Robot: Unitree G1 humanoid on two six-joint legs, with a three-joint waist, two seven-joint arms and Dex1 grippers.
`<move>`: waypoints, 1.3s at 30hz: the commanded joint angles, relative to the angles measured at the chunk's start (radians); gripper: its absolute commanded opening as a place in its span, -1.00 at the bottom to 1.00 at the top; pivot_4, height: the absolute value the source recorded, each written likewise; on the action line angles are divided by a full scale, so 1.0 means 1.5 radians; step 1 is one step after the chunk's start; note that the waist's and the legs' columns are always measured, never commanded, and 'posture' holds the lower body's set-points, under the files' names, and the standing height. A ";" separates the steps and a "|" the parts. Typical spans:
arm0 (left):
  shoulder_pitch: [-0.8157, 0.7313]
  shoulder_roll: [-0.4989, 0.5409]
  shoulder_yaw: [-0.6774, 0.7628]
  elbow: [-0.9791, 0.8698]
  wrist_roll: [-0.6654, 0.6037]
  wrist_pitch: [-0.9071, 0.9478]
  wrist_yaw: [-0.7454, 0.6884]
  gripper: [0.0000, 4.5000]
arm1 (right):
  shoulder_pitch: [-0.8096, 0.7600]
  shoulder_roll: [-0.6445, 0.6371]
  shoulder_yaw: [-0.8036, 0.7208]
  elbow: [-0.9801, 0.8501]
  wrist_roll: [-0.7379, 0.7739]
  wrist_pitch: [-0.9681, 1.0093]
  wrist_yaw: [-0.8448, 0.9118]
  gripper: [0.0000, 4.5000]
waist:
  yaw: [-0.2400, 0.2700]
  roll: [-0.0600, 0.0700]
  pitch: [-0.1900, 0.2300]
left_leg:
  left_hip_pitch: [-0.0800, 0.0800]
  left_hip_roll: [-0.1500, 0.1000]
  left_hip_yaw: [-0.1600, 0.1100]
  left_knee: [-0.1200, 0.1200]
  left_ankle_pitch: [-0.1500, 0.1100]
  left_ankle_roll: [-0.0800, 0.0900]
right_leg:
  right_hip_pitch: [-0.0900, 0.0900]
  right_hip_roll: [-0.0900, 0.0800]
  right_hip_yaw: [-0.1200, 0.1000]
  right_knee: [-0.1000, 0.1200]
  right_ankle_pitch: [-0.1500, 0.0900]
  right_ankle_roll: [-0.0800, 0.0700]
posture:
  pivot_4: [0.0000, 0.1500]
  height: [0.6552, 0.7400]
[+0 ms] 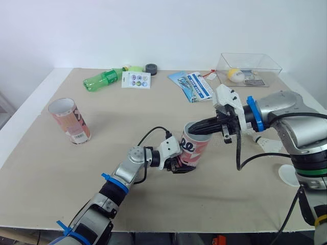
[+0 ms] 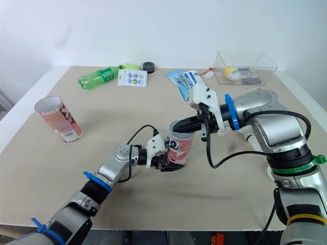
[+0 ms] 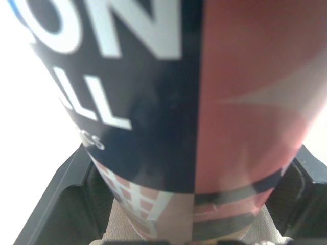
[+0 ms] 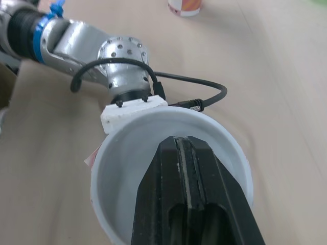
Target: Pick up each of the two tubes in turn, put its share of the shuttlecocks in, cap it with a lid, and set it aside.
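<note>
A pink and navy tube (image 1: 196, 147) stands at the middle of the table, its open mouth up. My left gripper (image 1: 178, 165) holds the tube near its base; its black fingers (image 3: 57, 205) press both sides of the printed wall (image 3: 204, 102). My right gripper (image 1: 196, 128) reaches in from the right, fingers shut together and dipped into the mouth, against the white inner wall (image 4: 134, 153). I see nothing between them. A second tube (image 1: 70, 121), open and slightly tilted, stands at the far left.
Along the back lie a green bottle (image 1: 103, 79), a sticker card (image 1: 136, 79), a black tape roll (image 1: 151, 68) and blue leaflets (image 1: 193, 85). A clear box (image 1: 271, 64) holds a yellow-white ball. A white disc (image 1: 289, 176) lies at the right edge.
</note>
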 commanded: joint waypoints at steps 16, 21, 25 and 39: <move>0.009 0.029 0.000 0.008 0.017 0.006 0.006 0.58 | 0.170 -0.028 -0.394 0.048 0.279 0.089 -0.015 0.39 | 0.008 0.001 0.003 | -0.009 -0.001 0.000 0.000 0.001 0.002 | -0.004 0.000 0.000 0.000 -0.001 0.002 | 1.00 1.00; 0.009 0.037 0.008 -0.003 -0.004 -0.017 -0.021 0.98 | 0.376 0.045 -0.438 -0.079 0.255 0.007 -0.097 1.00 | 0.001 0.002 0.003 | -0.007 -0.001 0.000 -0.001 0.001 0.002 | -0.004 0.000 0.001 0.000 0.000 0.002 | 1.00 1.00; 0.011 0.053 0.023 -0.021 -0.025 -0.032 -0.043 0.98 | 0.478 0.100 -0.395 -0.126 0.201 -0.092 -0.127 1.00 | 0.001 0.004 0.004 | -0.007 0.000 0.000 -0.001 0.001 0.002 | -0.005 0.001 0.001 0.000 -0.001 0.001 | 1.00 1.00; 0.089 0.150 0.071 -0.182 -0.090 -0.018 -0.084 0.98 | 0.513 0.211 -0.182 0.057 0.003 -0.407 -0.137 1.00 | 0.002 0.006 0.010 | -0.010 0.000 0.000 -0.002 0.001 0.001 | -0.007 0.002 0.003 0.000 -0.002 0.002 | 1.00 1.00</move>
